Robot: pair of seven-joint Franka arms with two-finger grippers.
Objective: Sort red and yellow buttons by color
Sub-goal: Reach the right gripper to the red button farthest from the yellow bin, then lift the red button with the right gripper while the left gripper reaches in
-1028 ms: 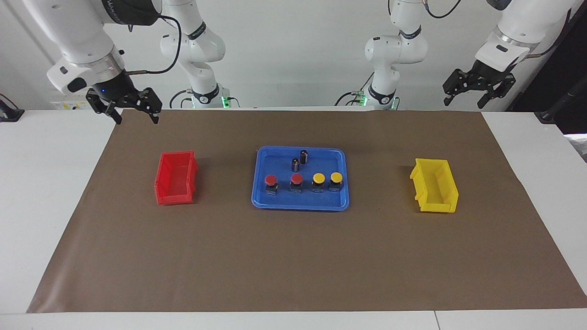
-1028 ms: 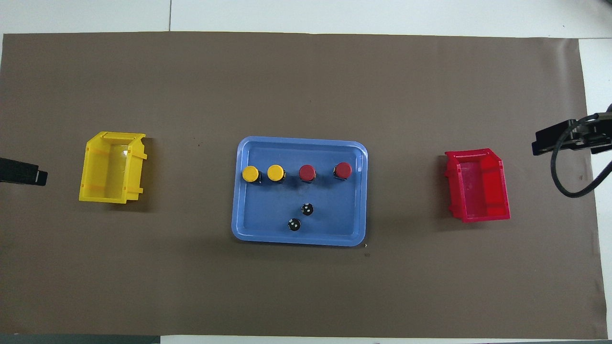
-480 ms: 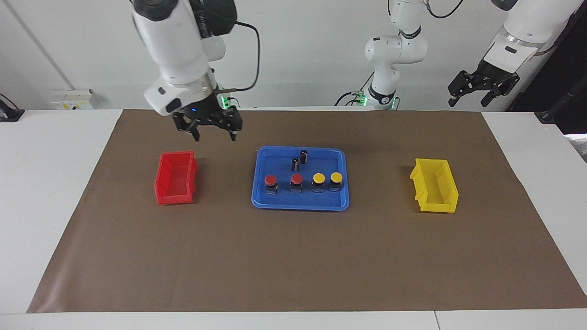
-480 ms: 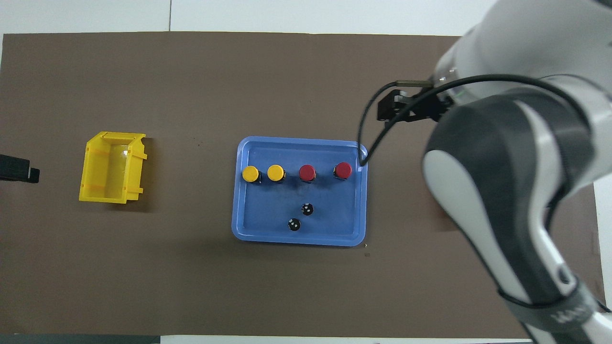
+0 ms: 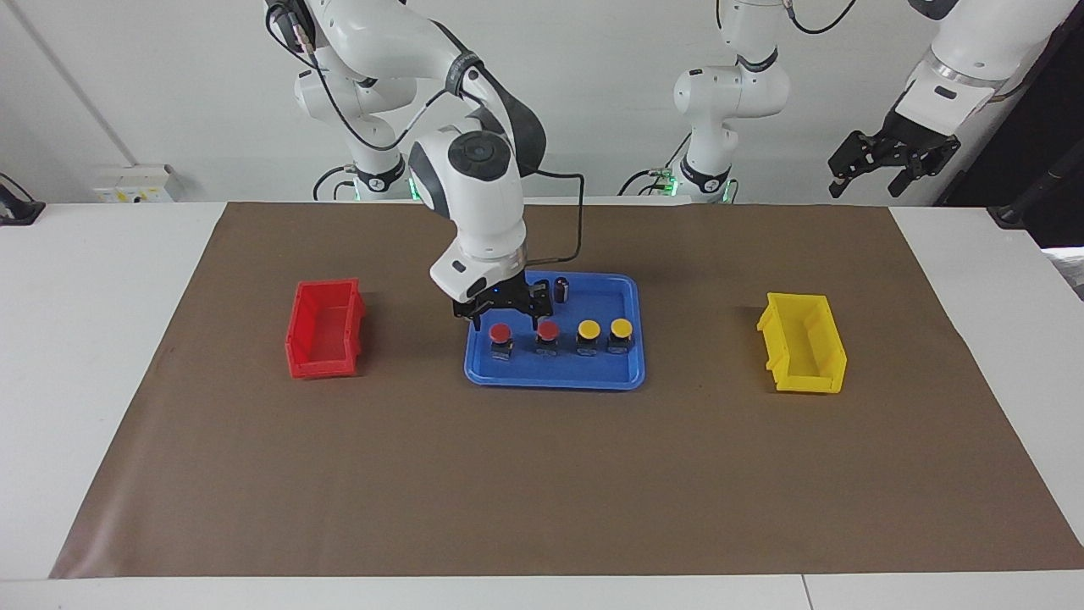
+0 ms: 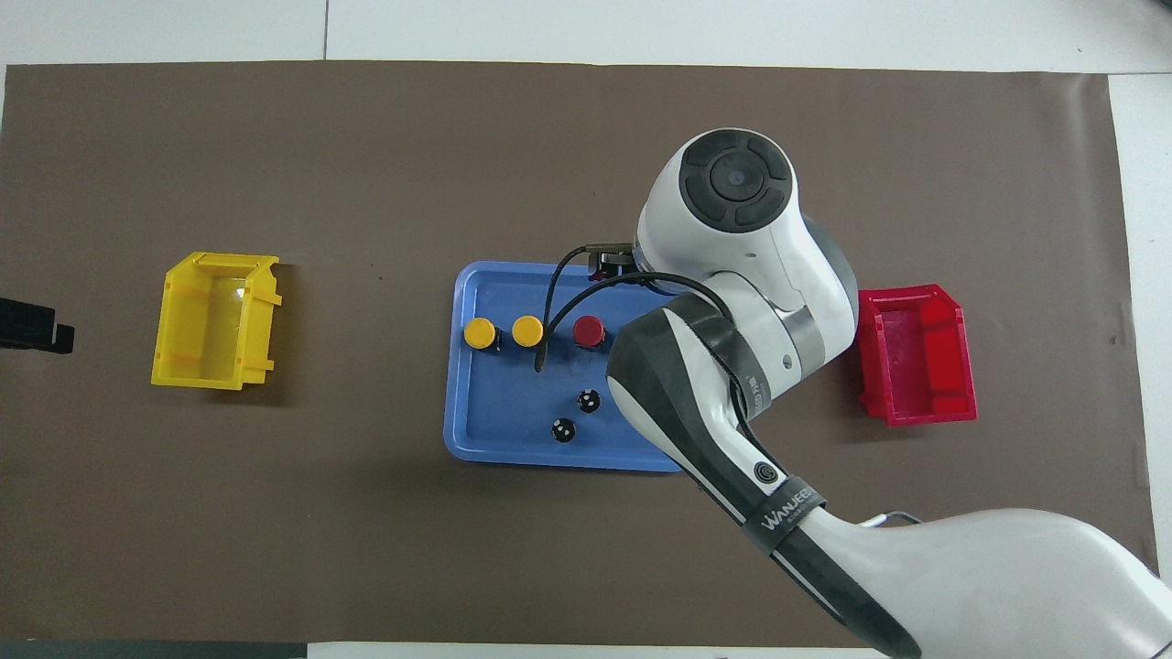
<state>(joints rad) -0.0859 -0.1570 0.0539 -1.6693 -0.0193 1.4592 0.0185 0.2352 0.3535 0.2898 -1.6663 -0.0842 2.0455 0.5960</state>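
Table [image 5: 102,339]: white, nearly covered by a brown mat [image 5: 542,474].

Right arm [image 5: 474,186]: reaches from its base out over the middle of the mat. In the overhead view its bulk hides the tray corner toward the red bin.

Left arm [image 5: 948,59]: waits, raised above the middle of the mat's edge at its own end.

Blue tray [image 5: 555,377]: flat at the mat's centre, carrying all the buttons and both cylinders.

Red bin [image 5: 326,329]: on the mat between the tray and the right arm's end of the table, well apart from the tray.

Yellow bin [image 5: 804,343]: on the mat toward the left arm's end, well apart from the tray.

Right claw [image 5: 501,320]: jaws spread wide, holding nothing, still well above the end red button [image 5: 500,332], its fingers not yet around the cap.

Left claw [image 5: 891,163]: spread open, holding nothing, in the air.

Buttons: four in one row across the tray, along the edge farther from the robots. The end red one sits nearest the red bin; the second red button [image 5: 547,331] is beside it; then two yellow buttons [image 5: 589,329] [image 5: 622,328], just beside each other, toward the yellow bin.

Two dark cylinders [image 6: 588,400] [image 6: 563,430]: upright in the tray, nearer the robots than the row.
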